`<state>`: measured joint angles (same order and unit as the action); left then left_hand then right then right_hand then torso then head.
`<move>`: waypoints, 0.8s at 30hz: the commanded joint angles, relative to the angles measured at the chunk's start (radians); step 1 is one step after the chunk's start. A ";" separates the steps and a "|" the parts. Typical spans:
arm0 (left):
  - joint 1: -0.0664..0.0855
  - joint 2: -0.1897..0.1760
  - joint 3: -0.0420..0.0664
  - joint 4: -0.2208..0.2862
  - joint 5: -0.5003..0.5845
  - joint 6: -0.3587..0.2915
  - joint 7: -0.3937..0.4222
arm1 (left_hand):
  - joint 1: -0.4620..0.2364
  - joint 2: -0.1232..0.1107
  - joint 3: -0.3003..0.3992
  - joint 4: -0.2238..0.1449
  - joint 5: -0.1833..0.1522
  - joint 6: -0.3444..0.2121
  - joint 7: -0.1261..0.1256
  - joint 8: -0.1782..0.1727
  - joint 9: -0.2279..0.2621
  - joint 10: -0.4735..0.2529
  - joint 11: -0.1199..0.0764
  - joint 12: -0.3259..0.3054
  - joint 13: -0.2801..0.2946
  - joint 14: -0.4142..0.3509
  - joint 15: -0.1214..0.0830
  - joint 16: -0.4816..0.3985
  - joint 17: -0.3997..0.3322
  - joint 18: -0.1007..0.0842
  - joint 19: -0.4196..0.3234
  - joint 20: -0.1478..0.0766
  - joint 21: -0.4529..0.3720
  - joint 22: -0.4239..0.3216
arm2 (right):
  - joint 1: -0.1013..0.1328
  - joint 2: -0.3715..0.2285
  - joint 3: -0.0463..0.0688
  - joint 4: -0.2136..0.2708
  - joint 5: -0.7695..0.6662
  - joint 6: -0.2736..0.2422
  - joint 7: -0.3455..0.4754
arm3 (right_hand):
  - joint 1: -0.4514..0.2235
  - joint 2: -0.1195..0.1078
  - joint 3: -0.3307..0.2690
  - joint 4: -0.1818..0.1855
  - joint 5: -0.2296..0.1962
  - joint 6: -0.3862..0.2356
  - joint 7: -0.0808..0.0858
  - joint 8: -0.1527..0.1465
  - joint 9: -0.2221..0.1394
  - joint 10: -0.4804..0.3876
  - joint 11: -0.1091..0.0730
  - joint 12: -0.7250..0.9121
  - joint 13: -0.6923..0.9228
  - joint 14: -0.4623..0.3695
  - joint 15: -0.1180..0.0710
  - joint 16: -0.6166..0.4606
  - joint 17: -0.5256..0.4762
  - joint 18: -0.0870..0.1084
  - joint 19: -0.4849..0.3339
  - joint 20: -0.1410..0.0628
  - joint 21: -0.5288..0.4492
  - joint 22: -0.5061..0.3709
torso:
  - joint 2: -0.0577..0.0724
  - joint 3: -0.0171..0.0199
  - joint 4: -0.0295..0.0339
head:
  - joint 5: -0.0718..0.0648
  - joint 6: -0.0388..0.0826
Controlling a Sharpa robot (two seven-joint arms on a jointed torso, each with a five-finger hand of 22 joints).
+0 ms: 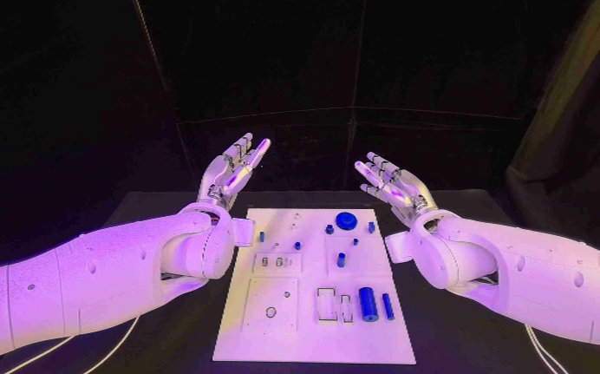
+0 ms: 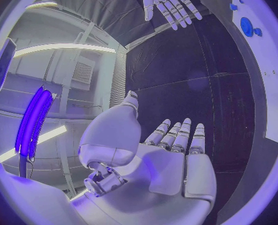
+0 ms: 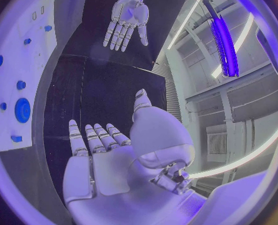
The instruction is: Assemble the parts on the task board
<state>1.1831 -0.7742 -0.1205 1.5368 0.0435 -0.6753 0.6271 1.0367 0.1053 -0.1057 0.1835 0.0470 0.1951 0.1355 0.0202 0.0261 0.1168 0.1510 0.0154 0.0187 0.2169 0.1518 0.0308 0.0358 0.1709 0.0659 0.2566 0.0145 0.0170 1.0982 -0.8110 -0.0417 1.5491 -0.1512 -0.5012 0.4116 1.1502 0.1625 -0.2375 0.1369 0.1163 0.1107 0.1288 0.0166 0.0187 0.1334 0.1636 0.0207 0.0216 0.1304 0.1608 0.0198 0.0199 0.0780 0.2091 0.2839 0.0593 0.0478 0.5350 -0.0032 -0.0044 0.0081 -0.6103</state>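
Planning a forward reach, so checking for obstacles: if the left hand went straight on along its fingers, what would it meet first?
The black backdrop beyond the table, as far as these views show. The left hand is open, fingers pointing up and away past the table's far edge, beside the task board, toward that backdrop. Depth there is hard to judge.

Both arms are reaching forward — left hand [image 1: 234, 168] pointing toward one o'clock, right hand [image 1: 393, 185] toward eleven — fingers extended, holding nothing.
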 commanded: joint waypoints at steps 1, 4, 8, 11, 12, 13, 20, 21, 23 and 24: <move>0.001 0.001 0.001 0.000 0.007 0.034 0.048 | 0.009 0.003 -0.002 0.003 0.005 0.006 0.059 0.007 0.001 0.005 0.009 0.004 0.001 0.013 0.002 0.005 0.002 0.009 0.002 0.006 0.006 0.002 | 0.007 -0.003 -0.002 -0.001 -0.096 0.144 -0.050 | 0.126 0.013 0.004 -0.076 0.011 0.122 0.100 0.020 0.013 0.161 0.036 0.021 0.014 0.188 0.027 0.031 0.018 0.041 0.143 0.008 0.073 0.036 | 0.000 0.0000 -0.0002 | 0.000 0.000; 0.001 0.001 0.001 0.000 0.007 0.034 0.048 | 0.013 0.006 -0.005 0.001 0.005 0.011 0.063 0.007 0.002 0.012 0.013 0.005 0.002 0.024 0.006 0.007 0.004 0.008 0.006 0.009 0.008 0.003 | 0.009 -0.004 -0.004 -0.002 -0.105 0.159 -0.055 | 0.153 0.013 0.009 -0.105 0.013 0.173 0.104 0.026 0.018 0.225 0.042 0.025 0.018 0.260 0.031 0.039 0.022 0.044 0.177 0.008 0.093 0.043 | 0.000 0.0000 -0.0002 | 0.000 0.000; 0.001 -0.018 0.001 -0.007 0.026 0.077 0.050 | 0.025 0.014 -0.010 -0.005 0.005 0.034 0.074 0.010 0.004 0.035 0.025 0.008 0.005 0.070 0.018 0.018 0.012 0.006 0.024 0.017 0.016 0.008 | 0.010 -0.046 -0.003 -0.023 -0.199 0.129 -0.007 | 0.186 0.013 0.021 -0.143 0.013 0.253 0.110 0.036 0.025 0.335 0.056 0.036 0.026 0.375 0.040 0.054 0.030 0.047 0.245 0.009 0.128 0.055 | 0.012 0.0020 -0.0042 | -0.014 -0.010; 0.001 -0.027 0.001 -0.007 0.026 0.090 0.050 | 0.047 0.018 -0.013 -0.018 0.004 0.094 0.103 0.021 0.011 0.103 0.054 0.020 0.012 0.198 0.041 0.058 0.033 0.001 0.082 0.034 0.042 0.023 | 0.010 -0.049 -0.003 -0.032 -0.234 0.128 -0.003 | 0.211 0.013 0.032 -0.173 0.013 0.342 0.115 0.049 0.032 0.470 0.071 0.055 0.034 0.495 0.052 0.071 0.036 0.060 0.327 0.007 0.166 0.068 | 0.012 0.0012 -0.0048 | -0.015 -0.012; 0.001 -0.034 0.001 -0.006 0.026 0.099 0.051 | 0.081 0.018 -0.006 -0.042 0.006 0.164 0.118 0.035 0.018 0.191 0.070 0.037 0.021 0.323 0.055 0.098 0.051 -0.010 0.185 0.038 0.088 0.047 | 0.011 -0.051 -0.002 -0.038 -0.257 0.131 -0.004 | 0.226 0.012 0.038 -0.189 0.011 0.400 0.116 0.060 0.037 0.558 0.076 0.070 0.040 0.599 0.052 0.091 0.044 0.069 0.390 0.006 0.195 0.079 | 0.011 0.0010 -0.0047 | -0.015 -0.012; 0.001 -0.039 0.001 -0.004 0.025 0.104 0.050 | 0.103 0.015 0.003 -0.060 0.004 0.212 0.123 0.045 0.023 0.253 0.075 0.050 0.027 0.394 0.061 0.120 0.061 -0.019 0.259 0.040 0.121 0.064 | 0.012 -0.052 -0.002 -0.043 -0.275 0.132 -0.005 | 0.236 0.013 0.043 -0.199 0.009 0.442 0.124 0.067 0.041 0.621 0.069 0.080 0.044 0.669 0.046 0.103 0.048 0.077 0.415 0.007 0.207 0.082 | 0.014 0.0005 -0.0033 | -0.016 -0.011; 0.002 -0.078 0.001 0.022 -0.020 0.167 0.023 | 0.234 -0.043 0.064 -0.171 0.005 0.606 0.108 0.126 0.056 0.746 0.050 0.167 0.062 0.738 0.009 0.231 0.101 0.012 0.701 0.015 0.300 0.133 | 0.037 -0.046 -0.001 -0.087 -0.411 0.144 -0.026 | 0.288 0.015 0.072 -0.266 0.033 0.696 0.115 0.104 0.055 0.798 0.033 0.096 0.044 0.835 0.005 0.122 0.047 0.107 0.539 -0.005 0.261 0.089 | 0.036 0.0018 0.0040 | -0.017 -0.003; 0.002 -0.084 0.001 0.028 -0.030 0.177 0.016 | 0.238 -0.044 0.068 -0.178 0.005 0.640 0.103 0.132 0.056 0.795 0.038 0.182 0.066 0.791 -0.008 0.248 0.113 0.012 0.749 0.001 0.316 0.136 | 0.046 -0.042 -0.001 -0.096 -0.448 0.145 -0.033 | 0.293 0.016 0.076 -0.278 0.040 0.739 0.112 0.109 0.056 0.820 0.027 0.097 0.043 0.864 -0.004 0.127 0.047 0.107 0.562 -0.012 0.271 0.091 | 0.040 0.0023 0.0043 | -0.017 -0.002; 0.002 -0.092 0.001 0.037 -0.042 0.189 0.008 | 0.241 -0.045 0.072 -0.185 0.006 0.656 0.094 0.130 0.052 0.836 0.027 0.187 0.066 0.833 -0.021 0.253 0.124 0.016 0.790 -0.012 0.322 0.135 | 0.055 -0.038 -0.001 -0.106 -0.497 0.145 -0.045 | 0.297 0.016 0.081 -0.292 0.042 0.759 0.105 0.108 0.054 0.845 0.021 0.096 0.042 0.899 -0.015 0.130 0.047 0.108 0.587 -0.023 0.283 0.093 | 0.051 0.0032 0.0057 | -0.019 -0.003; 0.003 -0.096 0.001 0.043 -0.048 0.198 0.002 | 0.247 -0.045 0.075 -0.191 0.006 0.667 0.090 0.129 0.050 0.856 0.021 0.188 0.066 0.851 -0.028 0.253 0.129 0.015 0.808 -0.017 0.323 0.133 | 0.062 -0.036 0.000 -0.113 -0.538 0.146 -0.059 | 0.298 0.017 0.082 -0.299 0.042 0.769 0.102 0.107 0.052 0.859 0.016 0.095 0.041 0.918 -0.020 0.132 0.048 0.108 0.600 -0.028 0.290 0.095 | 0.054 0.0027 0.0070 | -0.021 -0.003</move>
<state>1.1839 -0.8688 -0.1204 1.5705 0.0394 -0.5456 0.6445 1.2759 0.0606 -0.0296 -0.0025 0.0470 0.8559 0.2134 0.1480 0.0784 0.9619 0.1754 0.1994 0.0842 1.0574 0.1275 0.2817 0.1624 0.1732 0.8626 0.2431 0.3338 0.1512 1.1557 -0.8493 -0.0423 1.4411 -0.5342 -0.3740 0.3781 1.4104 0.1764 -0.1777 -0.1008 0.1394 0.6981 0.1824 0.1007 0.0652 0.8391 0.2033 0.1009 0.0612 0.8747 0.1733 0.1294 0.0630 0.1638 0.6883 0.2798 0.2929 0.1303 0.5720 -0.0015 -0.0011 -0.0106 -0.6138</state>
